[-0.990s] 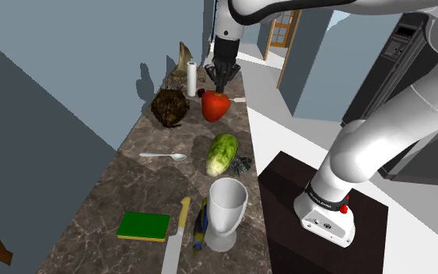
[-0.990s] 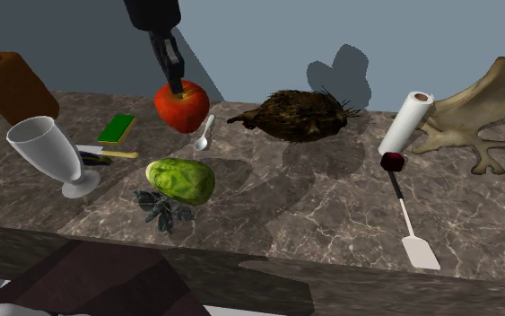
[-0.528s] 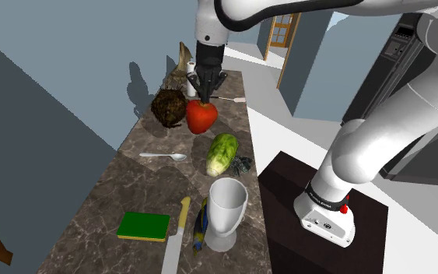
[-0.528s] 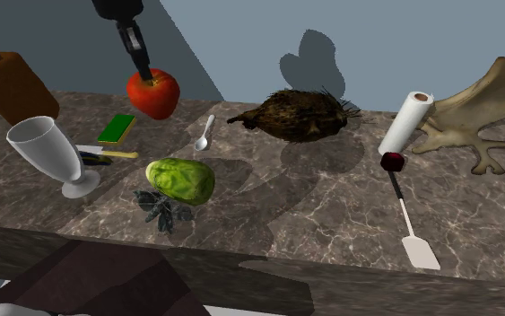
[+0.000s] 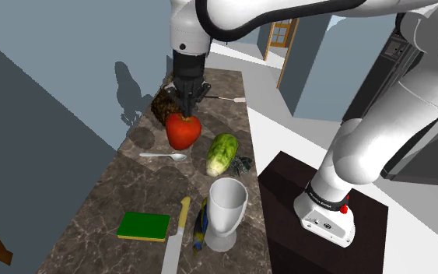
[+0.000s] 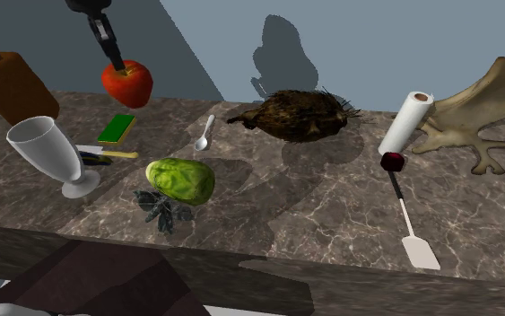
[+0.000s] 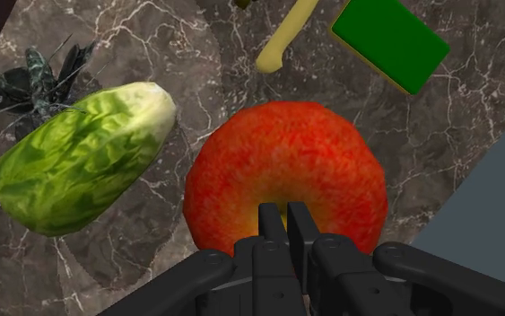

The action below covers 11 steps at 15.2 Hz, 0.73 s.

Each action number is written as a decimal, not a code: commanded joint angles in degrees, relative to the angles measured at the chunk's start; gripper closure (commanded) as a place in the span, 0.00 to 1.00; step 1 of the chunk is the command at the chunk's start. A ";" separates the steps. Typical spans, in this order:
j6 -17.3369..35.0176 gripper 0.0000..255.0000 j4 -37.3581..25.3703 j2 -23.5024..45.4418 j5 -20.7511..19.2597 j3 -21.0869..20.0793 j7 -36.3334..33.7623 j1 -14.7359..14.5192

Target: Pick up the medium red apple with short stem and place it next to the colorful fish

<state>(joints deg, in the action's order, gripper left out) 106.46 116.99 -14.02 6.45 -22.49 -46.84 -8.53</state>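
Hanging from the all-black two-finger hand [image 5: 185, 110], the round red apple with a short stem [image 5: 183, 131] is off the dark marbled stone surface [image 5: 124, 194]. Hand state: fingers drawn nearly together, clasped on the stem at the apple's top, with the fruit below them.

Wrist view: hand [image 7: 284, 215] pinches into the yellowish dimple of the apple [image 7: 286, 171]. Under it lies bare surface, between the green leafy lettuce head [image 7: 80, 157] and the flat green pad with yellow edge [image 7: 389, 43]. The yellow handle of a knife [image 7: 282, 40] lies just beyond the apple, beside the pad.

Second exterior view: apple [image 6: 127, 83] is seen against the grey-blue wall, above the green pad [image 6: 117, 127], with the hand [image 6: 116, 65] slanting down onto it. The white spoon [image 6: 204, 135] lies between pad and dark spiky brown lump [image 6: 295, 114].

Shoulder view: apple sits above the spoon [image 5: 165, 156], with the lettuce [image 5: 222, 153] to its right. The colourful blue-and-yellow fish [image 5: 200, 226] lies well apart from the apple, between the knife [image 5: 180, 226] and the white goblet [image 5: 226, 214].
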 commanded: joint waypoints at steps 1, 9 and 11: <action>1.01 1.00 0.75 0.21 0.03 -0.42 -0.61 -0.21; 7.20 1.00 6.12 1.08 0.01 -0.91 -0.65 -0.36; 8.76 1.00 7.34 1.43 -0.04 -1.05 -0.70 -0.38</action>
<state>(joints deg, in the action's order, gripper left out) 114.42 123.65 -12.67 6.41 -23.50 -47.56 -8.91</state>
